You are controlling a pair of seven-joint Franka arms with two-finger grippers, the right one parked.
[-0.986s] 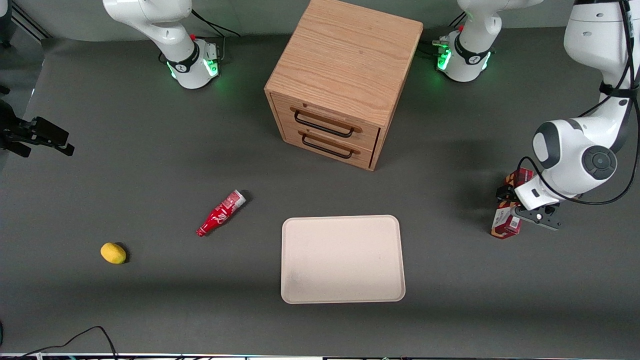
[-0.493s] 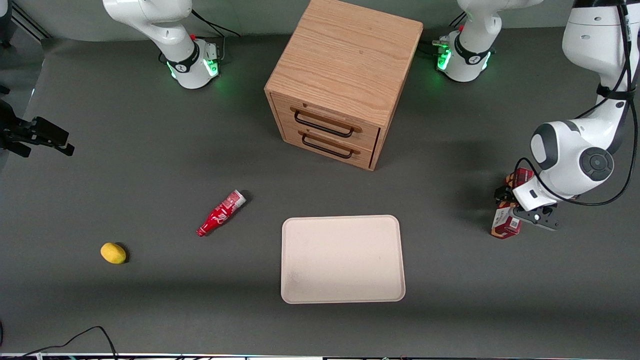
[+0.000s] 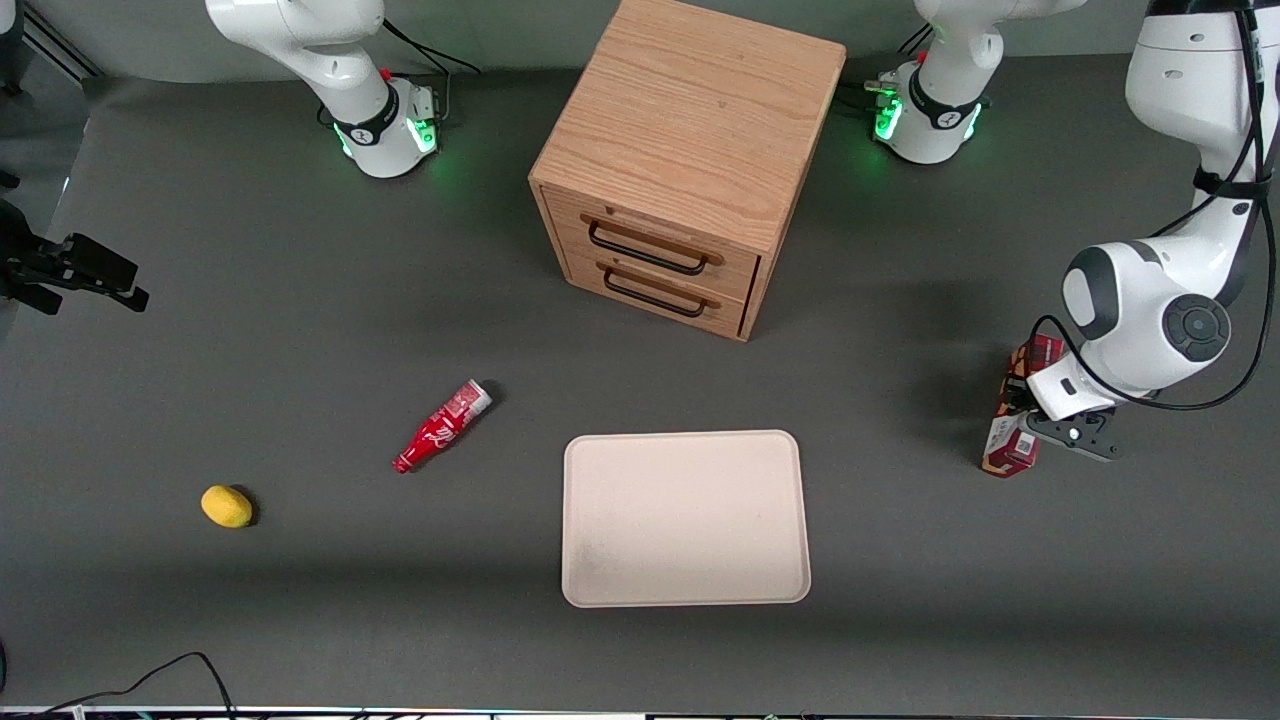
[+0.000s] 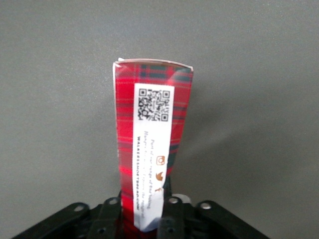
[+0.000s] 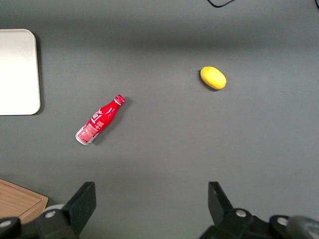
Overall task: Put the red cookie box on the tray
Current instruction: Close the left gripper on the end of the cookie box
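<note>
The red cookie box (image 3: 1008, 447) is a slim plaid carton lying on the table toward the working arm's end, well apart from the tray (image 3: 685, 518). My gripper (image 3: 1022, 402) sits over the middle of the box, which partly hides under the arm's wrist. In the left wrist view the box (image 4: 149, 114) runs away from the camera with its white QR label up. The gripper (image 4: 144, 211) is shut on the box, one black finger (image 4: 110, 214) pressed against each long side. The cream tray lies flat with nothing on it.
A wooden two-drawer cabinet (image 3: 685, 160) stands farther from the front camera than the tray. A red soda bottle (image 3: 441, 427) and a yellow lemon (image 3: 227, 506) lie toward the parked arm's end. A black cable (image 3: 150, 675) loops at the near table edge.
The gripper's fingers have closed in onto the box's sides, and the box's near end has shifted slightly. The arm has hardly moved.
</note>
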